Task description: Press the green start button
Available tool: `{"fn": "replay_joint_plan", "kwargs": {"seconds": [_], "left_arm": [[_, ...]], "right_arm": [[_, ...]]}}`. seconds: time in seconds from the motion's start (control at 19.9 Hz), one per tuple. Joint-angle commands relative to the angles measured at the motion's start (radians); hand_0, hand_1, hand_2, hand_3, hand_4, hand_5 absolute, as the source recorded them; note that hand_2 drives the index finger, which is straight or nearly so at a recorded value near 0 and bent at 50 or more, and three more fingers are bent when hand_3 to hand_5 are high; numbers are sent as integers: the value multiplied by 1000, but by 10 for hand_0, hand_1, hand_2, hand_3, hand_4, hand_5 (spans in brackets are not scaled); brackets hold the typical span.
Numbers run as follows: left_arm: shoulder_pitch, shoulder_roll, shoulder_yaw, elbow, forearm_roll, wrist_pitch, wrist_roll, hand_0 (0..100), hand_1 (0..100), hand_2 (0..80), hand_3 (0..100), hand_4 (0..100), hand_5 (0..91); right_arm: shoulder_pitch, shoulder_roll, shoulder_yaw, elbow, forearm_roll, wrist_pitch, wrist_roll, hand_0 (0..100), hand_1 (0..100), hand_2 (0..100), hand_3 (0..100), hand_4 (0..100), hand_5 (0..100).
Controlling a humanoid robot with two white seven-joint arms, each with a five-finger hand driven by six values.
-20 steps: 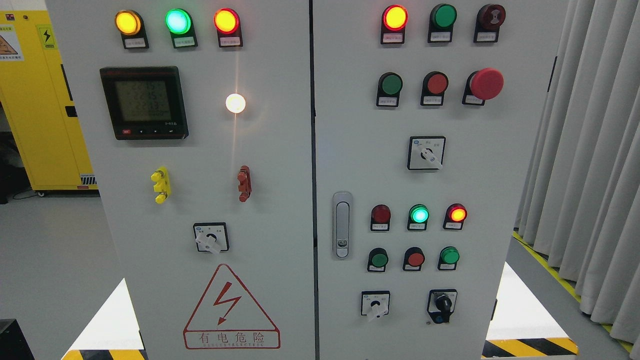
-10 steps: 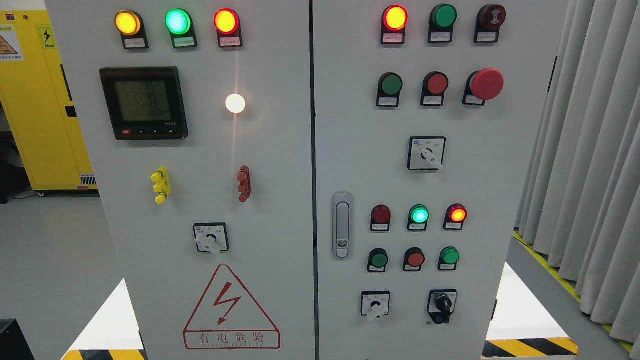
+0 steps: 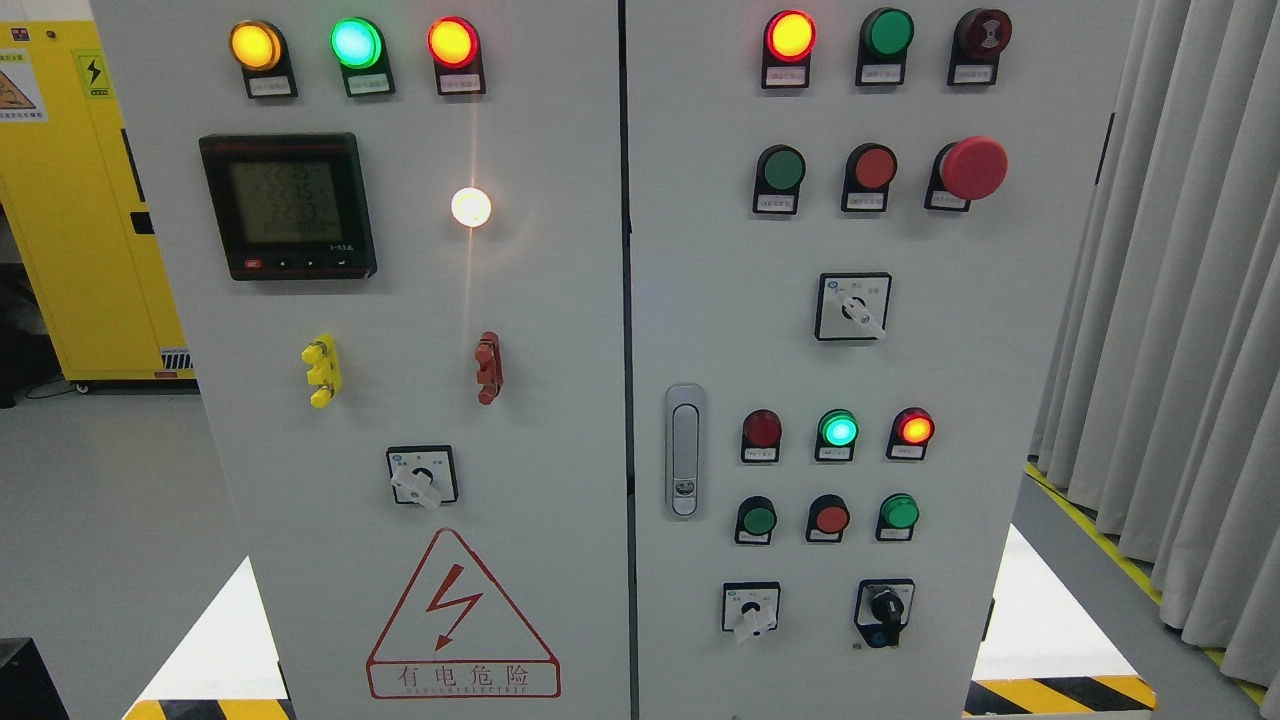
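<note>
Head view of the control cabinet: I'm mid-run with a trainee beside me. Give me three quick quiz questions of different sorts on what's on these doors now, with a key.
1. True or false: the big red mushroom button sits on the right door, at the right end of its row.
2. Multiple choice: in the right door's top row, which lamp is lit? A) the red lamp B) the green lamp C) the dark red buzzer
3. Fill in: the door handle is on the ___ door's left edge.

Key: 1 true; 2 A; 3 right. Neither robot hand is in view.
</note>
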Motion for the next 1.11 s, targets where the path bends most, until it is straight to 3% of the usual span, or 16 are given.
{"fn": "replay_joint_plan", "kwargs": {"seconds": [0.0, 0.05, 0.1, 0.25, 0.55, 1.06], "left_arm": [[0, 0, 0, 0, 0, 1, -1, 120, 556, 0, 0, 0, 0], [0, 0, 0, -1, 0, 1, -1, 120, 556, 0, 0, 0, 0], [0, 0, 0, 0, 0, 1, -1, 120, 556, 0, 0, 0, 0], [0, 0, 0, 0, 0, 1, -1, 120, 556, 0, 0, 0, 0], [0, 0, 0, 0, 0, 1, -1, 120, 556, 0, 0, 0, 0], [0, 0, 0, 0, 0, 1, -1, 120, 556, 0, 0, 0, 0]], "right_arm": [[-18, 25, -105, -30, 305, -8, -41, 536, 835, 0, 758, 865, 857], [-18, 25, -111, -44, 336, -8, -43, 541, 838, 0, 763, 884, 879], [-19, 25, -120, -62, 367, -8, -43, 547, 879, 0, 903, 1000, 983], [-67, 25, -153, -84, 478, -6, -40, 551, 913, 0, 961, 1000, 1000], [-205, 22, -223, -75, 667, 4, -34, 619, 958, 16, 984, 1000, 1000], [-366, 14, -228, 54, 776, 49, -32, 689, 1000, 6, 978, 1000, 1000]]}}
